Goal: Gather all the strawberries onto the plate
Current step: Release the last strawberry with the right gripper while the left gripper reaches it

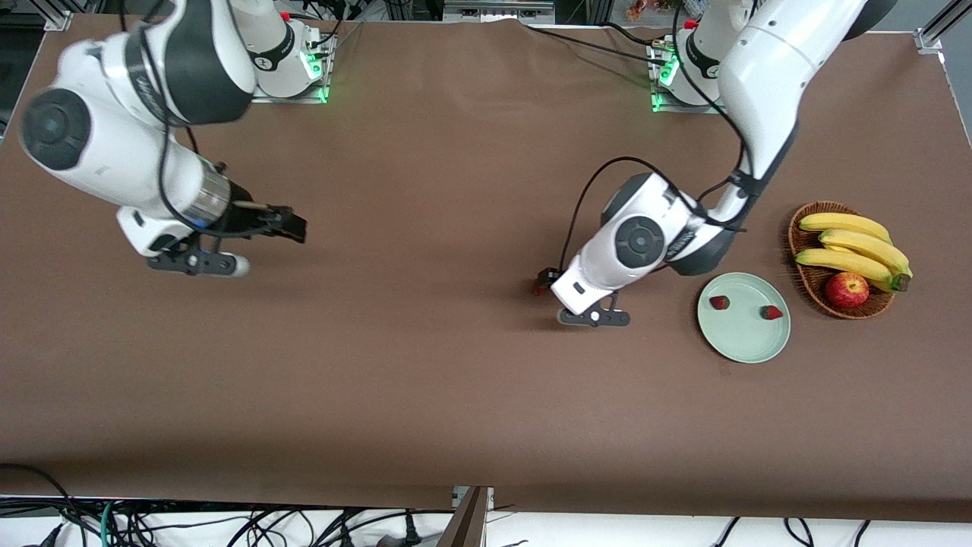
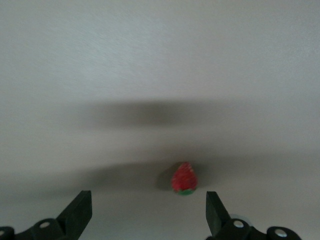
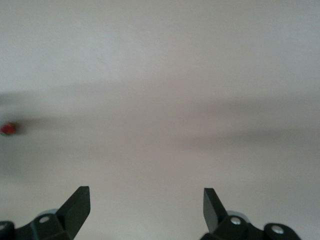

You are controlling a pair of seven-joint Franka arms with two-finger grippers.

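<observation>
On the plate point(image 1: 744, 343) two strawberries point(image 1: 719, 302), third apparently just beside the spread, empty left hand point(image 2: 149, 212), right hand point(image 3: 146, 210) spread, moving.

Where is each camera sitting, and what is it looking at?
Front view: high up across the table, facing both robots; shows both arms, the plate holding two strawberries, and the basket.
Left wrist view: on the left arm's wrist, looking down past its open fingers at the loose strawberry on the table.
Right wrist view: on the right arm's wrist, looking at mostly bare table past its open fingers, the loose strawberry at the left edge.
Shared: the loose strawberry by the left gripper appears in all three views.
</observation>
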